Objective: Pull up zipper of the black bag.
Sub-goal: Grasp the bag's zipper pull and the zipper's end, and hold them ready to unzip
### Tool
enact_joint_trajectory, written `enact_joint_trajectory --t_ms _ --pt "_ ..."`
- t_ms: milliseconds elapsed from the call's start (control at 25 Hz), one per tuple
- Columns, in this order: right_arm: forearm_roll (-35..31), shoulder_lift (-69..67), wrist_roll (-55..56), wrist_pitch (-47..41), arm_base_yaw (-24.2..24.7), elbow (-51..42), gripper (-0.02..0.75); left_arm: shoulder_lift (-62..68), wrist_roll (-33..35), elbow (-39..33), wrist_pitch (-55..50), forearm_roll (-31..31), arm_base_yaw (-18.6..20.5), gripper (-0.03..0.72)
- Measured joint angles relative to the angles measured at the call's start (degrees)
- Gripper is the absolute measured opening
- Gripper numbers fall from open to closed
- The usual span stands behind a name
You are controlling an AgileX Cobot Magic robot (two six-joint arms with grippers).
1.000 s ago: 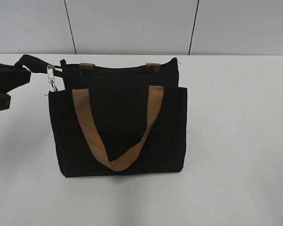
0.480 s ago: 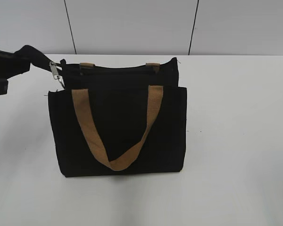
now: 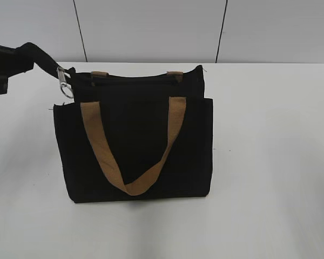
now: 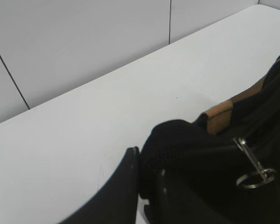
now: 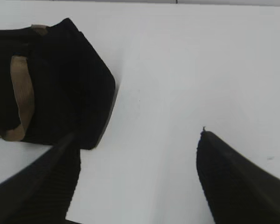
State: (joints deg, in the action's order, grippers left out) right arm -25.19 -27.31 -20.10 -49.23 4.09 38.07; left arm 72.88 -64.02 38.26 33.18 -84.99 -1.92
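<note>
The black bag (image 3: pixel 140 156) stands on the white table with a tan handle (image 3: pixel 97 143) hanging down its front. My left gripper (image 3: pixel 13 62) is at the upper left, shut on a black fabric end that runs from the bag's top left corner. In the left wrist view the jaws (image 4: pixel 147 163) pinch this black fabric. The silver zipper pull with a ring (image 4: pixel 253 164) hangs just beyond them, and shows at the bag's corner (image 3: pixel 63 83). My right gripper (image 5: pixel 137 135) is open and empty above the table, beside the bag's end (image 5: pixel 60 79). It is outside the exterior view.
The white table (image 3: pixel 270 162) lies on every side of the bag. A grey panelled wall (image 3: pixel 151 27) runs along the table's far edge. A tan strap tab (image 4: pixel 219 114) sits on the bag's top edge.
My left gripper has risen with the black fabric end. The silver pull and the bag's top left corner have lifted slightly. The bag's body has stayed put.
</note>
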Motion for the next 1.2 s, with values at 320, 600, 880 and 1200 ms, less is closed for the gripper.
enact_joint_trajectory --t_ms 320,600,880,1200 --pt "-2.6 -14.4 -5.0 1.3 -4.1 5.0 0.574 0.0 -0.1 0.2 1.4 -0.1 0.0 0.021" --pt "7.2 -28.3 8.0 7.3 -19.0 9.9 0.561 0.1 -0.5 0.2 1.8 -0.1 0.0 0.021" --pt "18.0 -45.1 23.4 13.2 -39.3 20.0 0.557 0.1 -1.0 0.2 2.0 -0.1 0.0 0.021" --pt "18.6 -63.3 24.7 21.1 -52.3 34.1 0.396 0.1 -1.1 0.2 2.0 0.5 0.0 0.021"
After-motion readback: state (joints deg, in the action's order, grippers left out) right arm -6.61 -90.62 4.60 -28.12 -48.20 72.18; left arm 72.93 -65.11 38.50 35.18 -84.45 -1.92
